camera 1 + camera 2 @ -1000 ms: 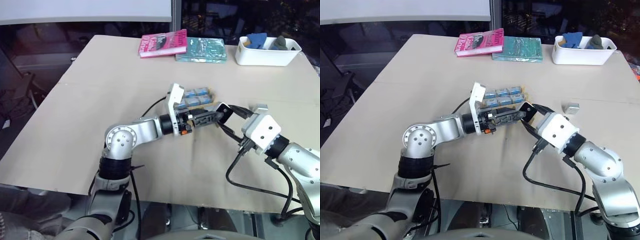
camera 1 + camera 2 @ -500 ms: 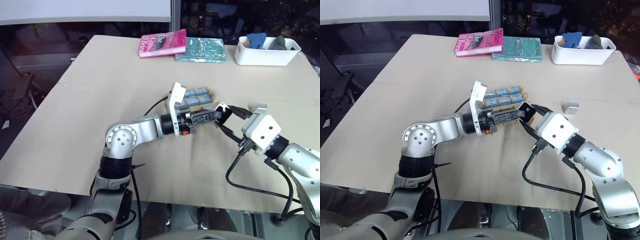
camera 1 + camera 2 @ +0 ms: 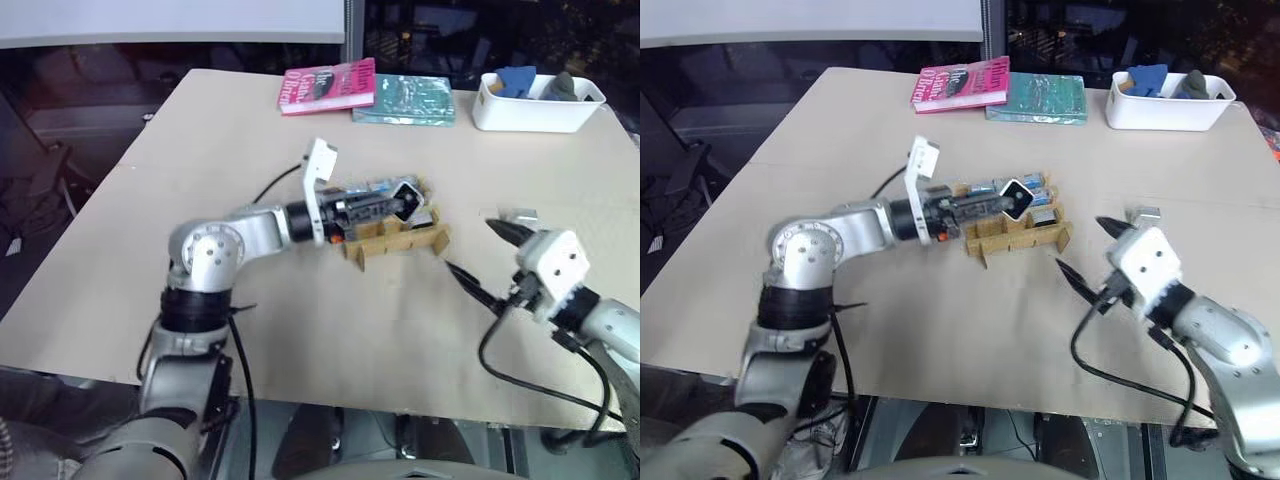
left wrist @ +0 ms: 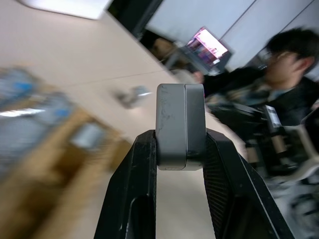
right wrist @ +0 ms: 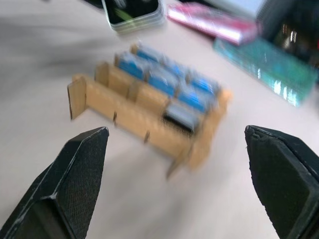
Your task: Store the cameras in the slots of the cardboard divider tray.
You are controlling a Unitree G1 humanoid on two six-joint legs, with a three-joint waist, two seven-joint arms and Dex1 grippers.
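camera (image 4: 180,127) passed to left gripper (image 3: 400,200), right gripper (image 3: 482,262) apparently withdrawn

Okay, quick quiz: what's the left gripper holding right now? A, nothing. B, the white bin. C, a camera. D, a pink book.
C: the left gripper is shut on a small grey camera, which the head views show held over the cardboard divider tray.

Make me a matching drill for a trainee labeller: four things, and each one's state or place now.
1 left gripper
2 right gripper
3 white bin
4 pink book

a far right corner of the table
b shut on a camera
c open, holding nothing
d beside the green book

Pairs: 1-b, 2-c, 3-a, 4-d
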